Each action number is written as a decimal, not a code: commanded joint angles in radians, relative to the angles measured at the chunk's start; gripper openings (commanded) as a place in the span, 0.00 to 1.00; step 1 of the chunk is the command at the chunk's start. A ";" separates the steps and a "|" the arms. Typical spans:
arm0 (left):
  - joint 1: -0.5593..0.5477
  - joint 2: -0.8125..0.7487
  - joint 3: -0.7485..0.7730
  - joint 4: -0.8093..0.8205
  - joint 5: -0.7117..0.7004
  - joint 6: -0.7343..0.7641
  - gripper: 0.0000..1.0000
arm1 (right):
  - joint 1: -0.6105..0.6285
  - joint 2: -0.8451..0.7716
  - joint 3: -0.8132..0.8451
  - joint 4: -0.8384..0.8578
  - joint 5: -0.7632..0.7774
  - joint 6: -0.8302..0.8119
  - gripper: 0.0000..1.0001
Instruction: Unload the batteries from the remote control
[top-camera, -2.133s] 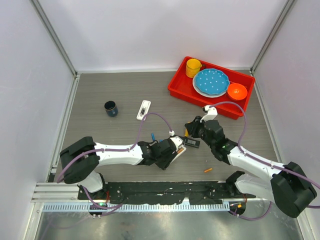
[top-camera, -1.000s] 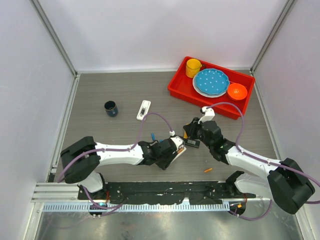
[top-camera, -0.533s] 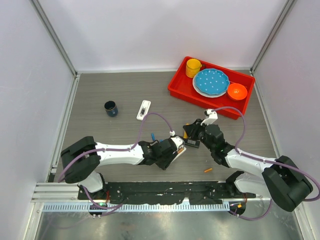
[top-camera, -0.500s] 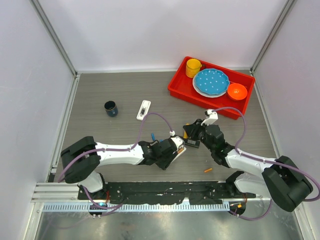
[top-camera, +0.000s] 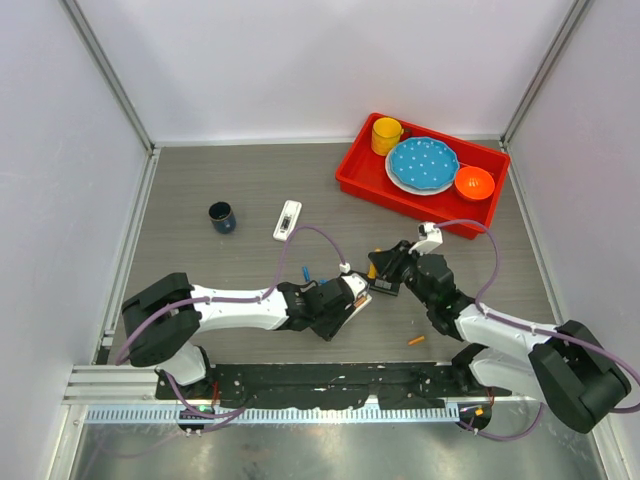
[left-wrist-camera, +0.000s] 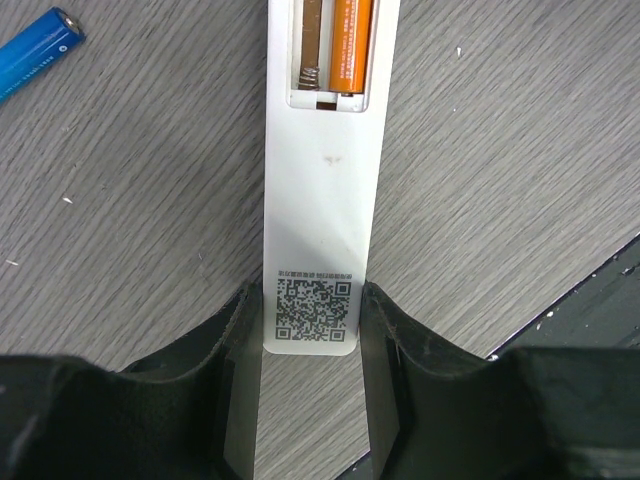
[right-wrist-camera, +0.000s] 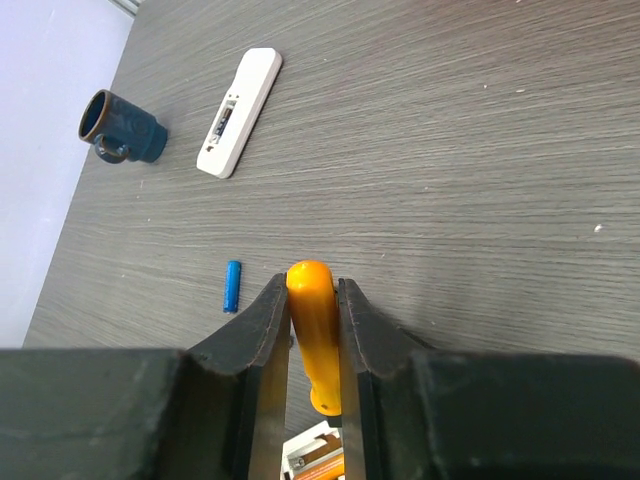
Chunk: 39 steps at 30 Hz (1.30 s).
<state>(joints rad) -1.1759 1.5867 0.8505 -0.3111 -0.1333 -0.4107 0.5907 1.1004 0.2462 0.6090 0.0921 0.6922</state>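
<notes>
The left gripper (left-wrist-camera: 310, 305) is clamped on both long edges of a flat white plastic remote control (left-wrist-camera: 318, 200) lying back-up on the grey wood-grain table (left-wrist-camera: 500, 150). At the top of that frame its open compartment holds one glossy orange battery (left-wrist-camera: 352, 45) beside a bare slot with a coil spring, and a slim blue battery (left-wrist-camera: 35, 55) lies loose at upper left. The right gripper (right-wrist-camera: 312, 290) is closed on the smooth, round-ended orange handle of a screwdriver (right-wrist-camera: 316, 340).

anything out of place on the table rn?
Nothing spilled or broken. Three batteries lie loose: two blue ones near the remote in the left gripper, an orange one alone near the front edge. The remote's open bay holds one orange battery; other slot empty.
</notes>
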 joint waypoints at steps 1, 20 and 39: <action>-0.001 0.062 -0.013 -0.003 0.011 -0.011 0.00 | 0.032 -0.046 0.008 -0.008 -0.198 0.167 0.01; -0.002 0.090 -0.004 0.000 0.009 -0.023 0.00 | 0.031 -0.070 0.051 -0.011 -0.256 0.175 0.01; -0.001 0.093 -0.007 -0.003 0.000 -0.033 0.00 | 0.032 -0.043 0.079 -0.046 -0.239 0.153 0.01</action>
<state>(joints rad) -1.1778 1.6085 0.8753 -0.3321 -0.1349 -0.4202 0.6216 1.0447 0.2810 0.5484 -0.1486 0.8452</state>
